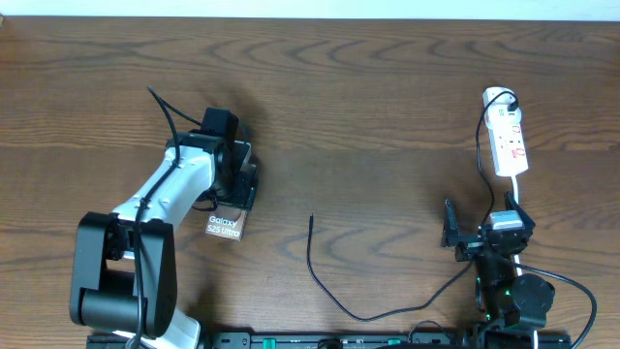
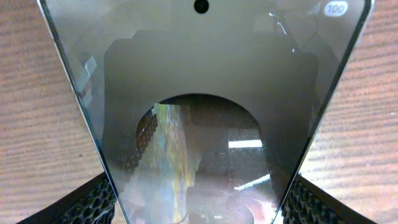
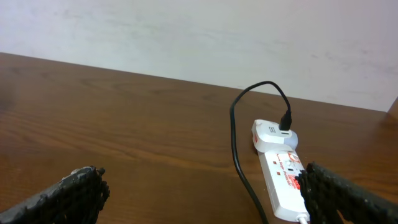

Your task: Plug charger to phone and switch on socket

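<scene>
The phone (image 1: 225, 223) is dark, with white "Galaxy S25 Ultra" lettering at its near end. My left gripper (image 1: 235, 174) is shut on it across its width. In the left wrist view the phone's glossy face (image 2: 199, 93) fills the frame between the two fingers of the left gripper (image 2: 199, 208). The charger cable's free tip (image 1: 311, 219) lies on the table right of the phone. The cable curves forward and right, then runs up to the white socket (image 1: 510, 143). My right gripper (image 1: 480, 223) is open and empty, just in front of the socket (image 3: 283, 180). The cable (image 3: 235, 149) runs into the white round plug (image 3: 273, 134).
The wooden table (image 1: 368, 116) runs back to a pale wall (image 3: 199, 37). The two arm bases stand at the front edge. A thicker black robot cable (image 1: 160, 107) loops behind the left arm.
</scene>
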